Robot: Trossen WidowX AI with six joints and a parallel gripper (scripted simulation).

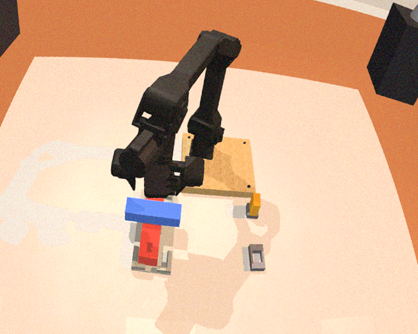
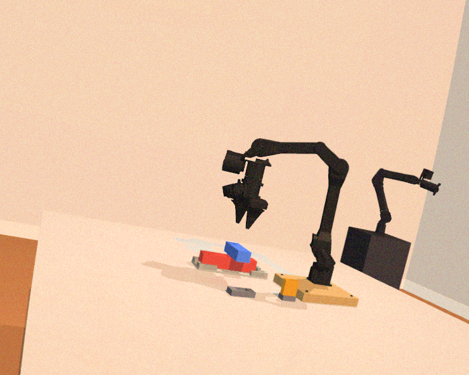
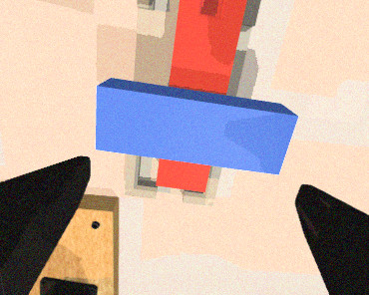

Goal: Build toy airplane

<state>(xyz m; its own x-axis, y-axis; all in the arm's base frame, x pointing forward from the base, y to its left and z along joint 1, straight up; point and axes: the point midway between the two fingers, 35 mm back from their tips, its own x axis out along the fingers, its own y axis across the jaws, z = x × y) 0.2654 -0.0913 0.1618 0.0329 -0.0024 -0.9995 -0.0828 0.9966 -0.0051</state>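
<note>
The red fuselage (image 1: pixel 151 234) (image 2: pixel 215 258) (image 3: pixel 204 55) lies in the grey-beige cradle (image 1: pixel 167 234) (image 2: pixel 207 267) (image 3: pixel 131 174) and looks flat. The blue wing (image 1: pixel 153 211) (image 2: pixel 239 253) (image 3: pixel 189 127) lies crosswise on top of the fuselage; its tab is hidden. The tail socket (image 1: pixel 149 247) (image 3: pixel 209 7) is empty. The orange tail fin (image 1: pixel 255 204) (image 2: pixel 289 287) stands upright in a small dark holder (image 2: pixel 287 298) to the right of the cradle in the top view. My gripper (image 1: pixel 154 191) (image 2: pixel 243 225) (image 3: pixel 195 179) is open and empty, above the wing and clear of it.
An empty grey holder (image 1: pixel 256 266) (image 2: pixel 241 293) stands on the table, in front of the fin in the top view. The arm's wooden base (image 1: pixel 241 167) (image 2: pixel 332 298) (image 3: pixel 102 254) is behind the cradle and fin. A second arm stands on a black pedestal (image 2: pixel 375 254) farther back.
</note>
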